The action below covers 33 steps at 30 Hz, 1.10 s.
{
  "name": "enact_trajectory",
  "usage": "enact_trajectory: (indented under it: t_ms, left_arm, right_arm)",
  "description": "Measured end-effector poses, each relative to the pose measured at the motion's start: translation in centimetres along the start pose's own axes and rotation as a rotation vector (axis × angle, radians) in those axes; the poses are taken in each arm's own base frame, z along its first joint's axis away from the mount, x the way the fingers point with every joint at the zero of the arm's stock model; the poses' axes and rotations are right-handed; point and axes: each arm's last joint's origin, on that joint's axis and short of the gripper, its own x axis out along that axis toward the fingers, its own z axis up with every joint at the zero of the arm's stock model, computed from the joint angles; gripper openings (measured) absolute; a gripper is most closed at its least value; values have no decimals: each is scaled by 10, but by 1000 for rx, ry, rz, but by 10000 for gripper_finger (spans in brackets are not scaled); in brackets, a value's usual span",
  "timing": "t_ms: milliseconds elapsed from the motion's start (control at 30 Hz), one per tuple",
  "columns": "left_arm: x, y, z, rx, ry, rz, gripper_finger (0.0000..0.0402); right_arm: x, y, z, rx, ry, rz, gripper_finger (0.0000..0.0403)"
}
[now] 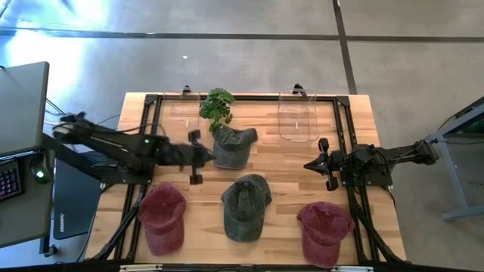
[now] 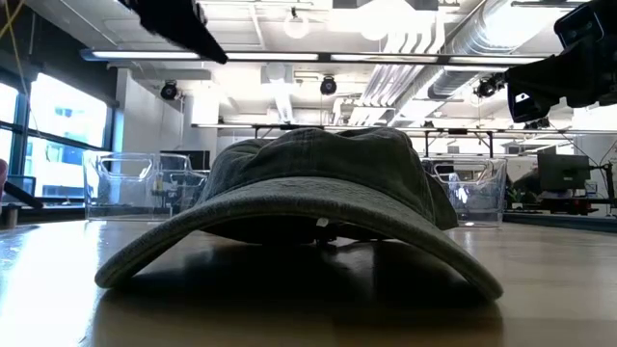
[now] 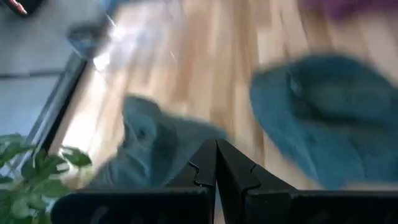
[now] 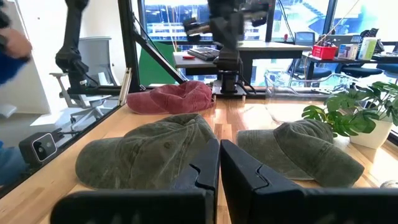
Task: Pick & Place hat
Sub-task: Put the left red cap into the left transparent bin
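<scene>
Four hats are laid out on the wooden table [image 1: 355,128]. Two maroon ones sit at the near corners: the left maroon hat [image 1: 162,215] and the right maroon hat [image 1: 325,230]. A green hat [image 1: 246,205] rests between them, brim toward the low camera, where it fills most of that view [image 2: 318,198]. A second green hat [image 1: 233,146] lies farther back, touching or just beside the potted plant [image 1: 217,107].

The left gripper [image 1: 198,156] is seen just beside that back hat, on its left side. Its fingers are pressed together in the wrist view [image 3: 216,165], and nothing is clamped between them. The picture there is smeared, so contact with the fabric can't be told.

The right gripper [image 1: 324,162] is parked over the right side of the table, well apart from every hat. It is likewise pinched closed on nothing [image 4: 219,165].

Two clear plastic bins stand at the far edge: the left bin [image 1: 184,113] and the right bin [image 1: 296,115].

As for writing or logos, nothing readable can be made out on any cap, bin or arm. A blue sleeve [image 4: 11,50] shows at the edge of the right wrist view.
</scene>
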Motion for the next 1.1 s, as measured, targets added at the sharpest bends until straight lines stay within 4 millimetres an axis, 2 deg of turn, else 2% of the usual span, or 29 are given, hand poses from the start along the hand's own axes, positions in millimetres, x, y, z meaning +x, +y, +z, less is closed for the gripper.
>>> enact_trajectory:
  t_ms: [133, 267, 400, 467, 567, 667, 800, 933, 1000, 1100]
  left_arm:
    - [-8, -31, 32, 72, 210, 16, 0]
    - [-19, -61, 39, -3, 474, 91, 0]
    - [-30, -87, 15, -162, 713, 222, 3]
    - [-35, -97, 2, -278, 794, 221, 14]
    - [-38, -106, -16, -429, 898, 204, 45]
    - [-42, -104, -30, -477, 984, 197, 94]
    - [-32, -102, -54, -482, 1122, 179, 173]
    - [-10, -101, -78, -495, 1280, 40, 240]
    - [-4, -100, -87, -479, 1276, 0, 259]
    - [11, -100, -99, -479, 1246, -65, 266]
  right_arm:
    - [0, 0, 0, 0, 0, 0, 12]
    - [0, 0, 0, 0, -1, 0, 12]
    - [0, 0, 0, 0, 0, 0, 12]
    - [0, 0, 0, 0, 0, 0, 12]
    - [0, 0, 0, 0, 0, 0, 12]
    - [0, 0, 0, 0, 0, 0, 12]
    - [0, 0, 0, 0, -1, 0, 12]
    - [0, 0, 0, 0, 0, 0, 12]
    - [0, 0, 0, 0, -1, 0, 12]
    - [0, 0, 0, 0, -1, 0, 12]
